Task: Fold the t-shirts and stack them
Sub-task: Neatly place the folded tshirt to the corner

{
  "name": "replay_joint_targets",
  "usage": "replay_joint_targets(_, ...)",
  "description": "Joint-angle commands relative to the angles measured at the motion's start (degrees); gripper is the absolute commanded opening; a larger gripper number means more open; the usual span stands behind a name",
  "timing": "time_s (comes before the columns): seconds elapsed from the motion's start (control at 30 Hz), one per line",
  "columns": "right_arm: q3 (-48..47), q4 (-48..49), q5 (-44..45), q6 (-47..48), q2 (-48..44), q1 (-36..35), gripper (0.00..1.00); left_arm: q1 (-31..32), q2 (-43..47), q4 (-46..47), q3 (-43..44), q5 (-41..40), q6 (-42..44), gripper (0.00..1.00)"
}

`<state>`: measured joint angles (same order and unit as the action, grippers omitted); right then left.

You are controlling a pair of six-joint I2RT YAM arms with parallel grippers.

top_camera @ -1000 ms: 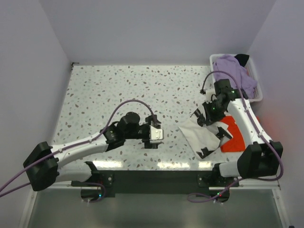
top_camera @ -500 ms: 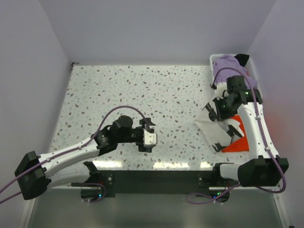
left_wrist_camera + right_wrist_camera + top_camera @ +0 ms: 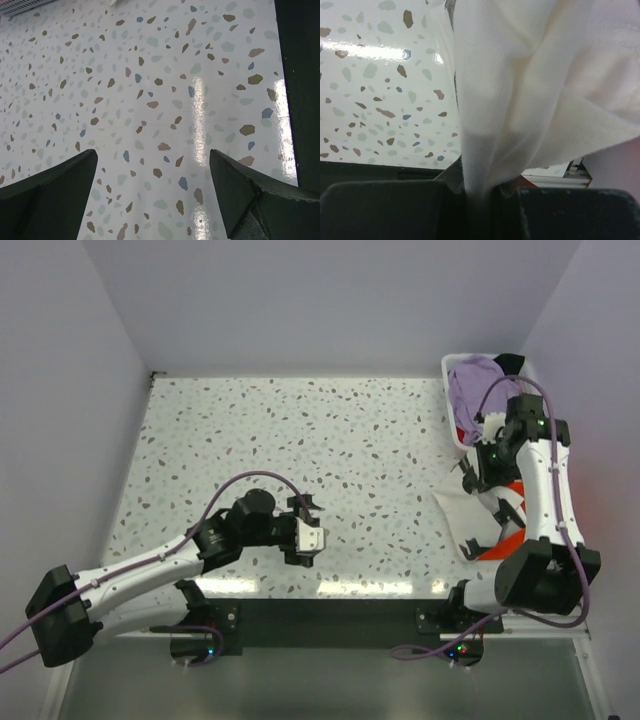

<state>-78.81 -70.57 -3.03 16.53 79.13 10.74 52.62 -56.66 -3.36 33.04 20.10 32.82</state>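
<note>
Our left gripper point(image 3: 306, 533) hovers over the speckled table point(image 3: 300, 430) near its front edge, jaws spread wide with nothing between them. Across the middle, we see a broad stretch of bare tabletop running back to the far wall, which looks the best room for spreading a shirt flat.

At the right side, our right gripper point(image 3: 480, 195) is clamped tight on a gathered fold of the cream shirt point(image 3: 460, 512). The shirt hangs from the jaws and trails onto the table close to the front right corner. The orange-red shirt point(image 3: 505, 550) appears to lie partly under it, at the table's right edge. Behind, the lavender shirt point(image 3: 470, 385) is heaped in the white basket point(image 3: 450, 368) in the back right corner.

We judge the cream cloth light, limp and prone to bunching, and it will sag and twist from a single pinch. A second hold by the free gripper on a hem or shoulder, well apart from the first, would let us draw it taut. The right wall, basket and table edge crowd that corner, and cloth could slip off the front. Carrying it leftward to the open middle looks safer.
</note>
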Motion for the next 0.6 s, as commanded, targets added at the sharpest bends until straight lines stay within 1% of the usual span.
replay_joint_targets(0.0, -0.21, 1.83, -2.42, 0.78, 0.76, 2.52, 0.0, -0.15, 1.29, -0.77, -0.43, -1.02, 2.16, 1.0)
replay_joint_targets(0.37, 1.81, 5.96, -3.91, 4.29, 2.69, 10.08, 0.0, -0.15, -0.37, -1.83, -0.25, -0.06, 4.45, 1.0)
replay_joint_targets(0.57, 2.24, 7.54, -5.23, 8.68, 4.36, 15.18, 0.0, -0.24, -1.52, -1.66, -0.17, 0.56, 5.68, 1.0)
